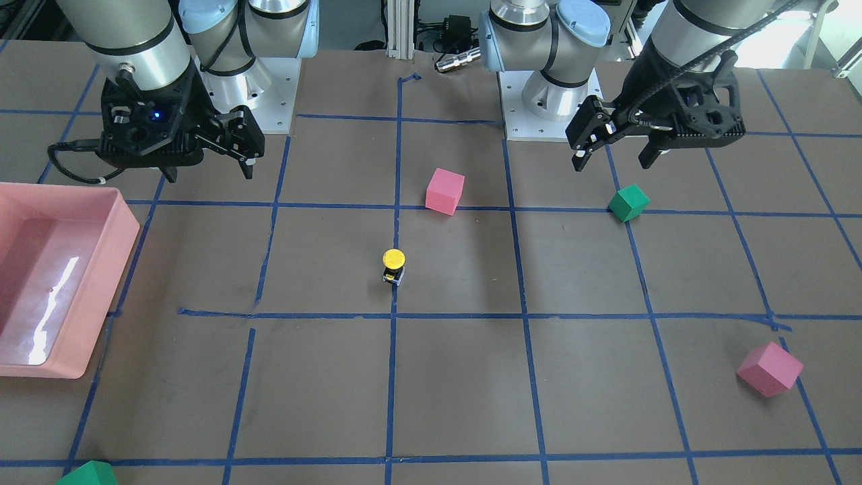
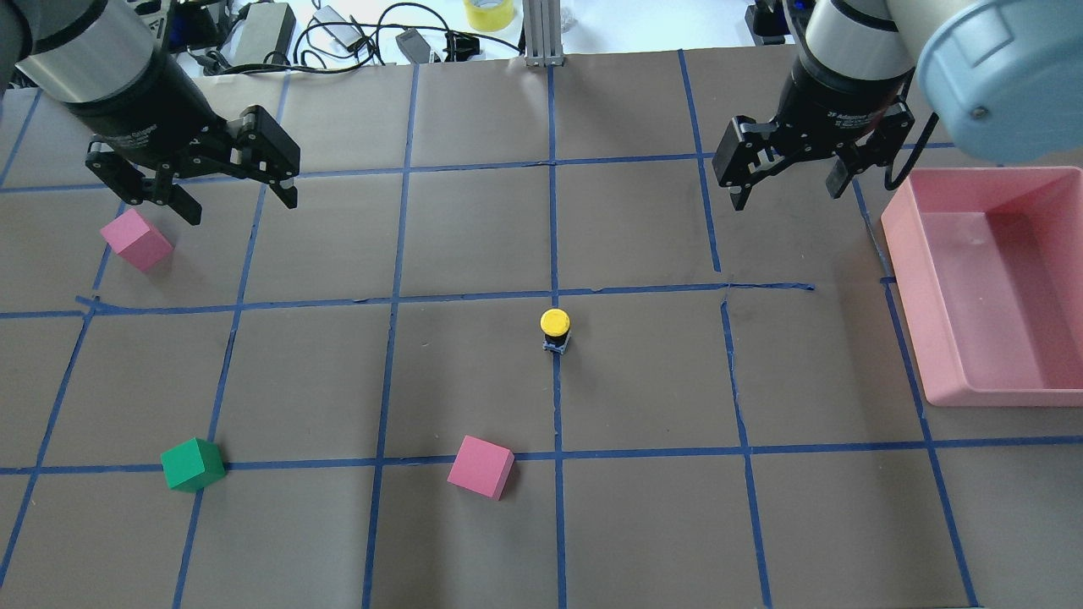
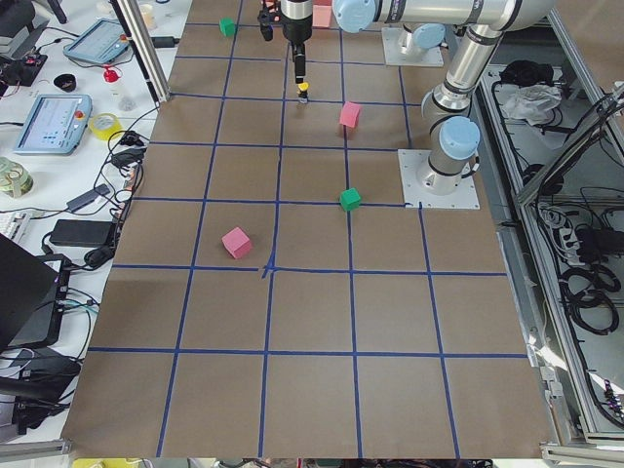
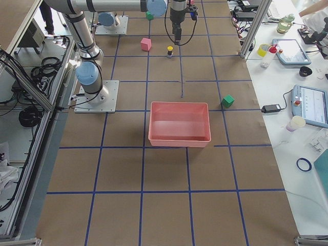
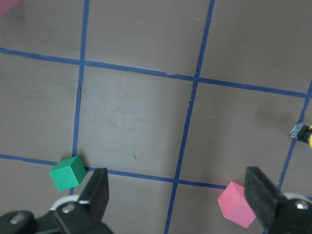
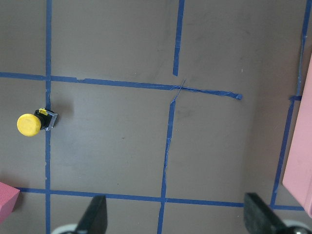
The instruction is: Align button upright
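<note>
Though upright, one button, four cubes.

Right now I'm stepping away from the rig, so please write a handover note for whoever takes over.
Left hand: open, empty, raised near a pink foam cube.
Right hand: open, empty, raised beside the pink plastic tray.
Small push-button with round yellow cap, black body and metal base: on a blue tape line mid-table, cap up, clear of both hands.
Done: it looks upright. Left: probably only a check.
</note>
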